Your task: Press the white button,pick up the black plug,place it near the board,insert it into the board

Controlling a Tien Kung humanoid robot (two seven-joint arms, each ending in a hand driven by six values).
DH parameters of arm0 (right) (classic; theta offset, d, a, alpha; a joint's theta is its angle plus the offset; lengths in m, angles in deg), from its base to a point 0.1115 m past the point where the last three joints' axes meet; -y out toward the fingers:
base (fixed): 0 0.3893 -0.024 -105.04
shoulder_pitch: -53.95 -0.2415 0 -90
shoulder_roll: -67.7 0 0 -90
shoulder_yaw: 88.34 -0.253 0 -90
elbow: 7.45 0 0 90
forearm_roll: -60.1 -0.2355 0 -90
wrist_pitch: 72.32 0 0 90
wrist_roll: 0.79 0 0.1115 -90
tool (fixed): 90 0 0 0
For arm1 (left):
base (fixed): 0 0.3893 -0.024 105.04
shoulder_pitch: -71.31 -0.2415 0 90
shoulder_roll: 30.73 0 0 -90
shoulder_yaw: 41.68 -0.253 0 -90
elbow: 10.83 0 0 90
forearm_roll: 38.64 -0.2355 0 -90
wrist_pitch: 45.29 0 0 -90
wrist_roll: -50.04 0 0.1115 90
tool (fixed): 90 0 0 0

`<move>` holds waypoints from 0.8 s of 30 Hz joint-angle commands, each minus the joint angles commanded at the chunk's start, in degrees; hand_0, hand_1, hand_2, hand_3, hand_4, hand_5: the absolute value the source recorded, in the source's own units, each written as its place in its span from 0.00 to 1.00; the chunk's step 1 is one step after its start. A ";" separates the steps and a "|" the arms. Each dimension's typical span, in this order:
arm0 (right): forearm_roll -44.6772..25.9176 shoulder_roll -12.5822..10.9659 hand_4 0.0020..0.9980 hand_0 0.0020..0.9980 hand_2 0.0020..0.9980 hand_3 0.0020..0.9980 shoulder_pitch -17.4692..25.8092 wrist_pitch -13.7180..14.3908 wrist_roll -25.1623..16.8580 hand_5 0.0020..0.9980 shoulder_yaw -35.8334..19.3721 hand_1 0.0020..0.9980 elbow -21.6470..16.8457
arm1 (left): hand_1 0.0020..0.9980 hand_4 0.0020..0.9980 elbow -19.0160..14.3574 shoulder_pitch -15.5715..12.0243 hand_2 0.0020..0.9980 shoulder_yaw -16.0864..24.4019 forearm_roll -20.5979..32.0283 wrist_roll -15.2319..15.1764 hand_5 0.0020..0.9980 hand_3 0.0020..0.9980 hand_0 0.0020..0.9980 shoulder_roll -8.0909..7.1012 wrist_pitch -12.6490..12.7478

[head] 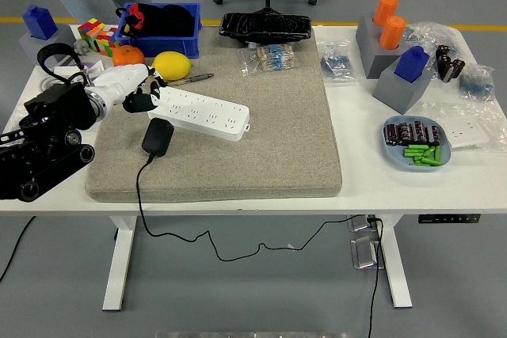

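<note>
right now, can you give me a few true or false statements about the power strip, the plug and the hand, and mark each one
1. The black plug is already inserted in the white power strip. False: it lies on the grey mat, just in front of the strip, with its cable trailing off the table's near edge.
2. The left hand is at the strip's left end. True.
3. The left hand holds the plug. False: it holds nothing, and the plug lies apart from it.
4. A yellow lemon sits behind the strip, next to an orange. True.
5. The robot's right hand is over the mat. False: it is not in view.
</note>
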 joint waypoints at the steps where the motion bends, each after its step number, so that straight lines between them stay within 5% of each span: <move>1: -0.05 -0.02 0.72 0.69 0.60 0.59 -0.04 -0.01 0.00 0.29 0.07 0.61 0.00 | 0.04 0.00 0.70 0.57 0.09 -0.89 0.34 0.05 0.37 0.71 0.21 0.39 -0.08; 24: -1.59 -0.39 0.72 0.69 0.60 0.59 -1.02 0.42 -0.65 0.29 2.71 0.60 -0.57 | 0.05 0.00 14.39 8.45 0.09 -16.82 7.75 0.77 0.36 0.71 0.21 8.82 -1.51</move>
